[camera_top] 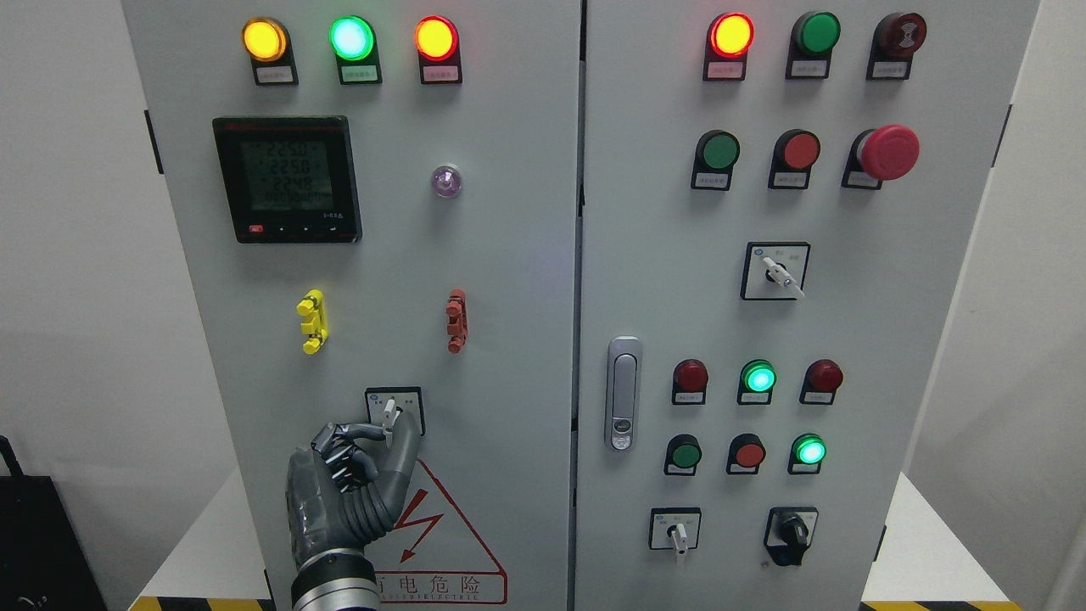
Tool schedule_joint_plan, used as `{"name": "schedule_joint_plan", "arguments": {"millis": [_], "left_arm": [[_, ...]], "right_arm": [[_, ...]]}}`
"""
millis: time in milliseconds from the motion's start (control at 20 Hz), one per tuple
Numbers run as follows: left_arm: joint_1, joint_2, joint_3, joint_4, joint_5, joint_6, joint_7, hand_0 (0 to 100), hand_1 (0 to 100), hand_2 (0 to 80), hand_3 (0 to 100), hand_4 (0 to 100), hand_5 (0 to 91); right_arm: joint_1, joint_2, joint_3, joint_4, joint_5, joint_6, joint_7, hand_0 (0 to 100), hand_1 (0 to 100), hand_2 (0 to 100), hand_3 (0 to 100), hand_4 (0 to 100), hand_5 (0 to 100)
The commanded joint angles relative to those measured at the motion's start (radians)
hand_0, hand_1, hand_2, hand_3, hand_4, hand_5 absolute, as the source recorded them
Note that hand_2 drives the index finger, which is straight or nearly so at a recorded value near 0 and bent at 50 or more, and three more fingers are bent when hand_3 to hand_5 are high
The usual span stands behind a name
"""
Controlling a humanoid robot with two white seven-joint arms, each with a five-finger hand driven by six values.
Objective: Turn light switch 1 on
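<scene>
The cabinet [509, 255] fills the view, two grey doors side by side. The left door [382, 280] carries three lit lamps along the top, a meter [287, 179] below them, a yellow clip [311, 322] and a red clip [456, 321] at mid height, and under those the switch [390, 413], a small rotary selector on a square plate, low on the door just above the warning triangle [433, 526]. The right door [806, 280] holds its own lamps, buttons and selectors, none of them touched.

The left hand [352, 484] comes up from the bottom edge, left of the middle, and is at the switch. Its thumb and fingers [407, 441] are curled around the handle's lower end, pinching it; contact looks made, though the exact fingertip placement is partly hidden. The right hand is out of view.

The step in hand looks like the grasp, just ahead of the turn. The next move calls for a wrist rotation about the axis that runs straight out of the door, keeping the pinch firm so the short handle does not slip, and with no push sideways.

The handle's long axis runs near vertical, flat against the plate, its upper tip pointing up and very slightly left.
</scene>
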Motion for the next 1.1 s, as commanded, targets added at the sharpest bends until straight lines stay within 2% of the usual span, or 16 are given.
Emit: {"name": "schedule_joint_plan", "arguments": {"millis": [0, 1052], "left_arm": [[0.0, 0.0, -0.003, 0.0, 0.001, 0.001, -0.001, 22, 62, 58.0, 100, 99, 84.9], [-0.001, 0.0, -0.002, 0.0, 0.013, 0.001, -0.002, 28, 58, 57.6, 100, 99, 85.0]], "right_arm": [[0.0, 0.0, 0.0, 0.0, 0.0, -0.001, 0.0, 0, 0, 0, 0, 0, 0], [0.0, 0.0, 0.0, 0.0, 0.0, -0.001, 0.0, 0, 0, 0, 0, 0, 0]]}}
